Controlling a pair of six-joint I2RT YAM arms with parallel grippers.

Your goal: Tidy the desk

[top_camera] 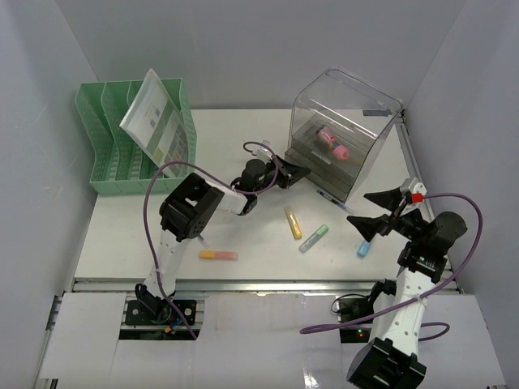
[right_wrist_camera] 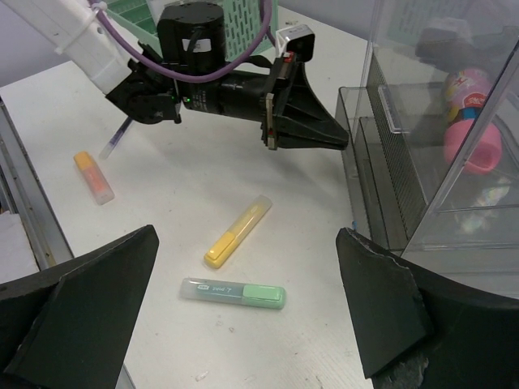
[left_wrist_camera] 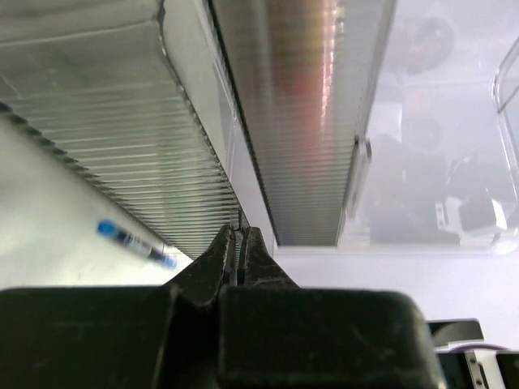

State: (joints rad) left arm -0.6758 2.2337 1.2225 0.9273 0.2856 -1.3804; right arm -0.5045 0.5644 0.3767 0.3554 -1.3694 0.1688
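Note:
On the white desk (top_camera: 243,203) lie a yellow highlighter (top_camera: 293,222), a green one (top_camera: 314,238), a blue one (top_camera: 364,248) and an orange one (top_camera: 219,255). My left gripper (top_camera: 306,171) reaches the lower front of the clear drawer box (top_camera: 349,105). In the left wrist view its jaws (left_wrist_camera: 241,235) are shut, with the thin edge of a ribbed drawer front (left_wrist_camera: 308,121) pinched at the tips. My right gripper (top_camera: 358,207) hangs wide open above the desk. Between and below its jaws (right_wrist_camera: 247,235) lie the yellow highlighter (right_wrist_camera: 238,232) and the green highlighter (right_wrist_camera: 233,292).
A green slotted file rack (top_camera: 109,162) holding a printed sheet (top_camera: 154,113) stands at the back left. Pink items (right_wrist_camera: 470,134) sit inside the drawer box. A blue pen (left_wrist_camera: 134,243) lies near the box's foot. The aluminium rail (top_camera: 259,284) runs along the front edge.

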